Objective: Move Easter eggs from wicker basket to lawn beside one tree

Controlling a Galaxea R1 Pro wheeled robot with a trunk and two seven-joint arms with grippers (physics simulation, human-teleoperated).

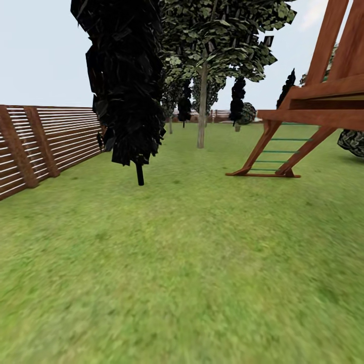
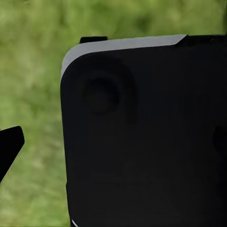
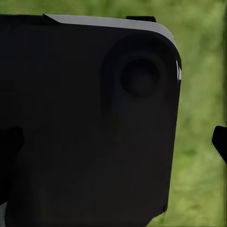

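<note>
Head view: wide green lawn [image 1: 182, 263] fills the lower ground, out to the far fence line. Tree [image 1: 202, 108] with a straight grey-brown trunk and broad leafy crown stands at about 12 o'clock, well back on the grass. Nearer, at 11 o'clock, a dark narrow cone-shaped tree [image 1: 126, 81] on a thin black stem. More small dark trees [image 1: 236, 106] far off near 12 to 1 o'clock. Slatted wooden fence [image 1: 45, 141] runs along 9 to 10 o'clock. Red-brown wooden play frame [image 1: 303, 121] with green ladder rungs at 2 o'clock, its feet on the grass.

No writing, labels or brand marks readable anywhere.

Left wrist view: a large black rounded housing [image 2: 142, 137] with a pale grey top edge blocks most of the frame; blurred grass behind; a dark tip [image 2: 9, 146] at one edge. Left claw state: cannot tell.

Right wrist view: the same kind of black housing [image 3: 85, 123], blurred grass beside it, a dark tip [image 3: 220, 142] at the edge. Right claw state: cannot tell.
</note>
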